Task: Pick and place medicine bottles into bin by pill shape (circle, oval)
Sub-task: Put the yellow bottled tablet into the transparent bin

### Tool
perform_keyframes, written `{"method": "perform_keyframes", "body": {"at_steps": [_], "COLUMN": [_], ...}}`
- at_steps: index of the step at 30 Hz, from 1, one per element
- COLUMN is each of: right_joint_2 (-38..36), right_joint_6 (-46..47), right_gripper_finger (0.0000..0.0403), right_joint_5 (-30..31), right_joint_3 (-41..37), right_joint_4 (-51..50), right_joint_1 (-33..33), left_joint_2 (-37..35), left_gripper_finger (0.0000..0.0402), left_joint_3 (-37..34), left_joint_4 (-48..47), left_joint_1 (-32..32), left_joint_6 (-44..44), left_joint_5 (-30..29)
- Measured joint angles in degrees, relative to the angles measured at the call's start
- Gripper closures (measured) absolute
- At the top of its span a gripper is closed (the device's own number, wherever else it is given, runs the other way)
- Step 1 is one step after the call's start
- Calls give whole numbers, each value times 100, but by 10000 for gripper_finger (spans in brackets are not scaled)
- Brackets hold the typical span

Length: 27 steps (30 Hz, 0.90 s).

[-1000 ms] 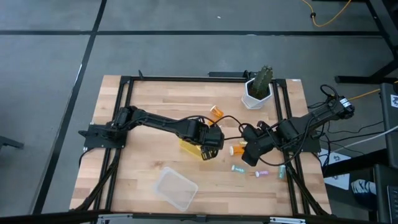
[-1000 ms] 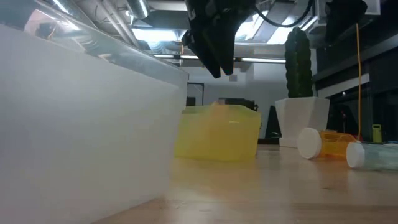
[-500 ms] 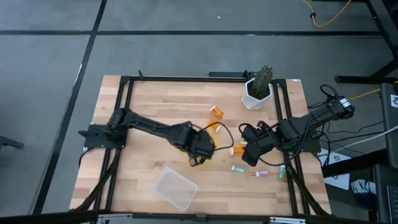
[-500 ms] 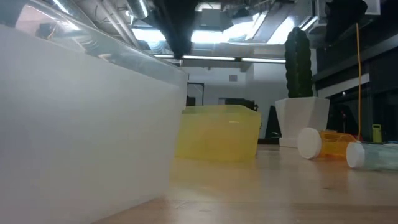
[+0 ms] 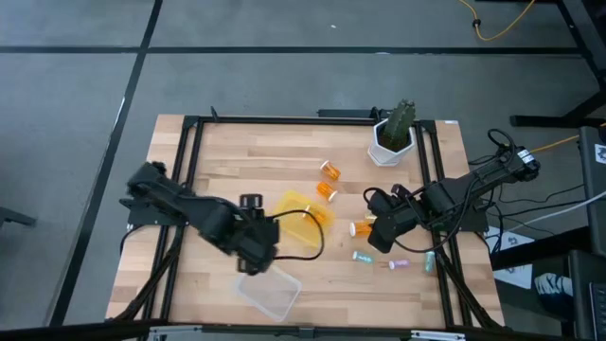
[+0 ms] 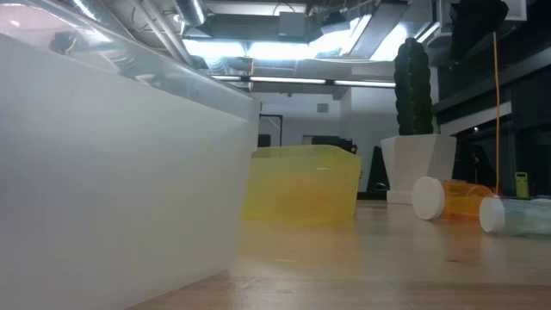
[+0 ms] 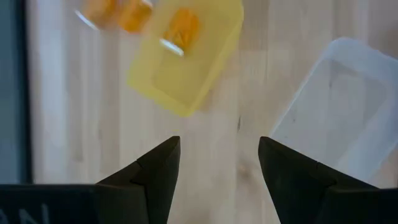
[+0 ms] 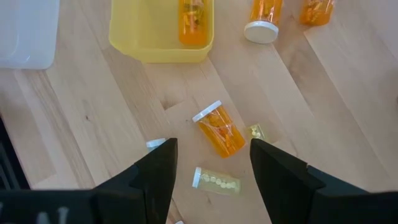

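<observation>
The left gripper (image 5: 258, 254) hangs empty with its fingers spread, over the table (image 5: 227, 161) between the yellow bin (image 5: 301, 210) and the clear bin (image 5: 267, 287), just beside the clear one. One orange medicine bottle (image 7: 176, 29) lies inside the yellow bin, apart from that gripper. Two more orange bottles (image 5: 329, 181) lie on the wood just beyond the bin, toward the potted cactus (image 5: 395, 133). The right gripper (image 5: 381, 234) is also open and holding nothing, and hovers right of the yellow bin. An orange bottle with a white cap (image 8: 219, 129) lies on its side just ahead of its fingers, with a pale green vial (image 8: 216, 180) close by.
</observation>
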Motion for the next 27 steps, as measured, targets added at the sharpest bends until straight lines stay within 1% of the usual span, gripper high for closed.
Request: {"method": "perform_keyframes", "body": {"at_steps": [3, 7, 9, 10, 13, 18, 19, 21, 23, 24, 27], "right_joint_2": [0, 0, 0, 0, 0, 0, 0, 0, 0, 0, 0], "right_joint_6": [1, 4, 8, 9, 9, -14, -27, -164, -311, -344, -366], "right_gripper_finger": [198, 198, 198, 198, 198, 198, 198, 198, 198, 198, 198], "right_joint_5": [0, 0, 0, 0, 0, 7, 58, 356, 673, 786, 1025], "right_joint_3": [0, 0, 0, 0, 0, 0, 0, 0, 0, 0, 0], "right_joint_4": [100, 170, 185, 193, 241, 276, 274, 276, 302, 335, 411], "right_joint_1": [0, 0, -1, -1, 0, -1, 0, 0, -6, -18, -70], "left_joint_2": [-447, -1059, -1373, -1525, -2040, -2962, -3145, -3484, -3781, -3921, -4218], "left_gripper_finger": [190, 190, 190, 190, 190, 190, 190, 190, 190, 190, 190], "left_joint_3": [-111, -356, -580, -713, -1242, -2488, -2758, -3304, -3852, -4142, -4945], "left_joint_4": [-6, 4, 4, 2, 111, 873, 1133, 1778, 2523, 2939, 4105], "left_joint_1": [-181, -345, -367, -366, -345, -176, -103, 96, 348, 499, 978], "left_joint_6": [11, -110, -204, -232, -337, -259, -147, 176, 628, 907, 1773], "left_joint_5": [-513, -1501, -1804, -1863, -1905, -1927, -1969, -2015, -1924, -1799, -1178]}}
